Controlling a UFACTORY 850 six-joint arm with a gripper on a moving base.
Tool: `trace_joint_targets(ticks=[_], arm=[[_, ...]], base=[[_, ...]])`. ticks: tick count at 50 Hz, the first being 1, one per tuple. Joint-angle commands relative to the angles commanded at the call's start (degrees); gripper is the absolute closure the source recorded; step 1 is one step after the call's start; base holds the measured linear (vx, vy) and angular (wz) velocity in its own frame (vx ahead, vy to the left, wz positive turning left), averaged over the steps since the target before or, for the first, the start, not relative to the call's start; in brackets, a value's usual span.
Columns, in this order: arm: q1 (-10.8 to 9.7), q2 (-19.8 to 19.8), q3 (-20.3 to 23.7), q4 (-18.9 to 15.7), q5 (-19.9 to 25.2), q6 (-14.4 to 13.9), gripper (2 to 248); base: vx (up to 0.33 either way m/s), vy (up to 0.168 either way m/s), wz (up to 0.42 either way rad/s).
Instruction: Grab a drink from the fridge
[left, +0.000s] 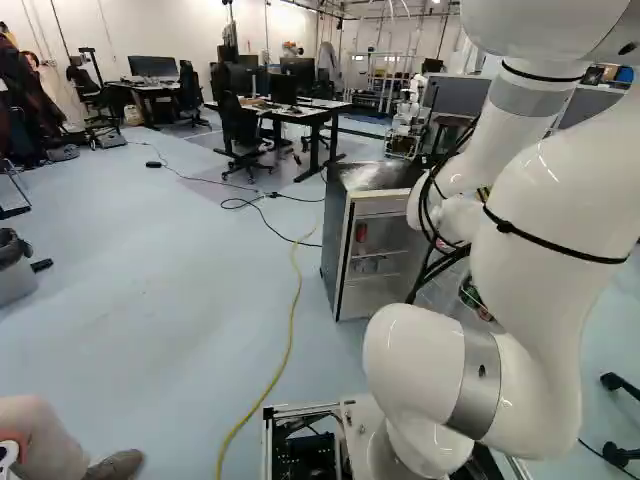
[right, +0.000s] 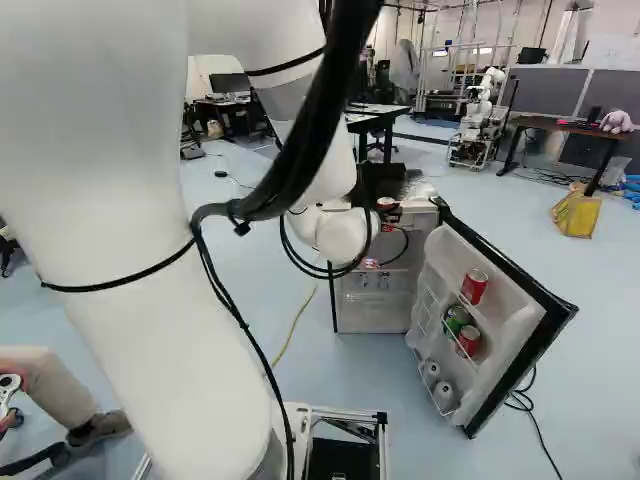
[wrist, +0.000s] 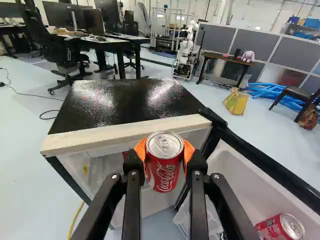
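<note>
Right by the open fridge (wrist: 125, 102), the gripper (right: 387, 208) is pinching a red can (wrist: 164, 167) upright between its pads (wrist: 140, 150).

Blurred shelf items (left: 366, 265), perhaps cans

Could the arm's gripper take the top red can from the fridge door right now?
Probably not: the gripper already holds another red can. Otherwise, the open door leaves the top can facing out, seemingly unblocked.
</note>
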Motion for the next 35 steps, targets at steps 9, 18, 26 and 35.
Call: trace_joint_targets(ticks=[9,18,26,35], arm=[[0.30,-0.74,-0.81,0.44,-0.66,0.00,157],[0.59,-0.64,-1.55,0.82,-1.08,0.00,157],[0.85,-0.19,-2.19,1.11,-1.37,0.00,157],[1.13,0.33,-2.94,1.43,-1.69,0.00,157]], base=[[0.000,0.000,0.000],[0.000,0.000,0.000],[0.000,0.000,0.000],[0.000,0.000,0.000]])
